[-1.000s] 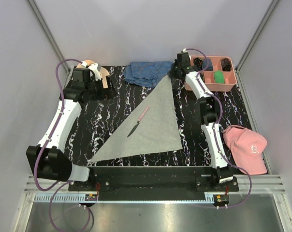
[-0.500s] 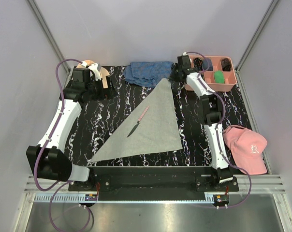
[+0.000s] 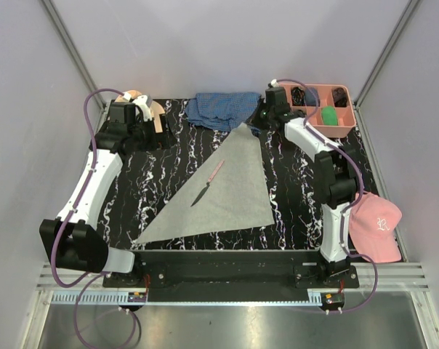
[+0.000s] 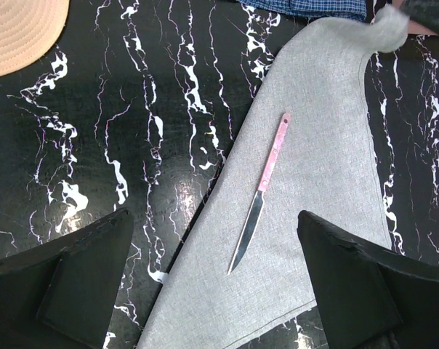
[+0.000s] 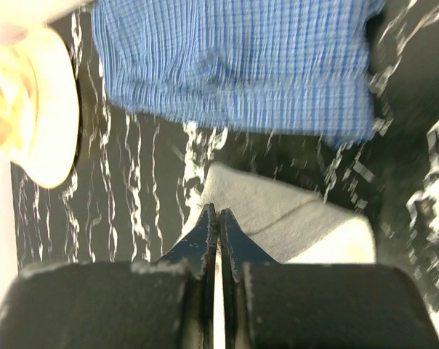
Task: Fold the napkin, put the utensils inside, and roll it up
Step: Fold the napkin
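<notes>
The napkin (image 3: 227,185) lies on the black, white-veined worktop (image 3: 150,182), folded into a grey triangle. Its long edge slants from the near left corner up to a far tip, and that tip is curled and raised off the surface, just beside the blue checked cloth (image 3: 219,109) bunched at the far edge. A pink cap (image 3: 376,229) sits at the near right, beside the right arm. A pink tray (image 3: 336,133) with compartments stands at the far right corner. A tan hat (image 4: 19,33) rests at the far left, partly hidden by the left arm in the overhead view.

The right claw (image 5: 218,218) is at the napkin's far tip. Its fingers are pressed together and pinch the raised corner of cloth. The left claw (image 4: 214,276) hangs above the worktop at the far left, spread fully wide and holding nothing.

One of the utensils, a knife (image 4: 262,190) with a pale pink handle and a silvery blade, lies on the napkin near the slanted edge. Its handle points to the far side and its blade to the near left.
</notes>
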